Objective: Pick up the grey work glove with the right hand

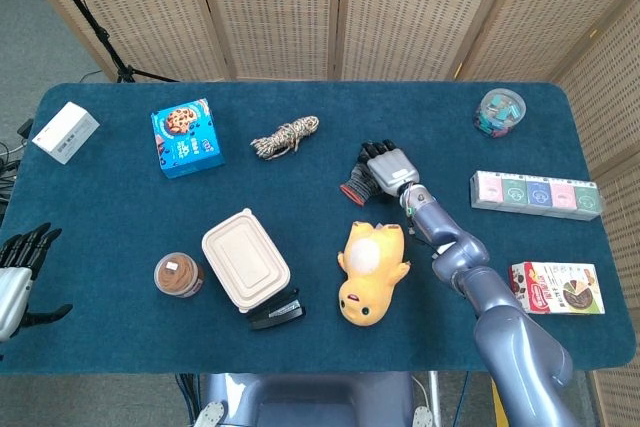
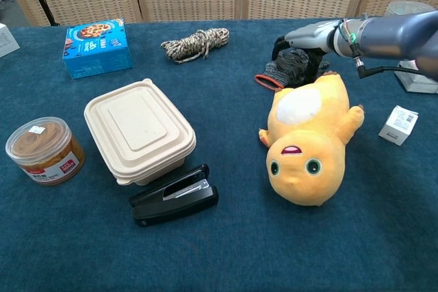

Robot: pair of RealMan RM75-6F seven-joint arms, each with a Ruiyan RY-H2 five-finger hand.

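Note:
The grey work glove (image 1: pixel 355 188) with a red cuff lies on the blue table (image 1: pixel 120 207), just behind the yellow plush toy (image 1: pixel 368 269). My right hand (image 1: pixel 385 166) lies palm down on top of the glove and covers most of it. In the chest view the right hand (image 2: pixel 306 35) sits low on the glove (image 2: pixel 282 72), its dark fingers curled over the glove's far edge and the thumb pressed in on the near side. My left hand (image 1: pixel 20 267) hangs at the table's left edge, fingers spread and holding nothing.
The plush toy (image 2: pixel 306 135) touches the glove's near side. A rope bundle (image 2: pixel 196 42) lies to the left of it. A small white box (image 2: pixel 398 124), a row of tea boxes (image 1: pixel 536 193) and a plastic jar (image 1: pixel 500 110) stand to the right. A lunch box (image 2: pixel 139 130) and stapler (image 2: pixel 174 195) lie at front left.

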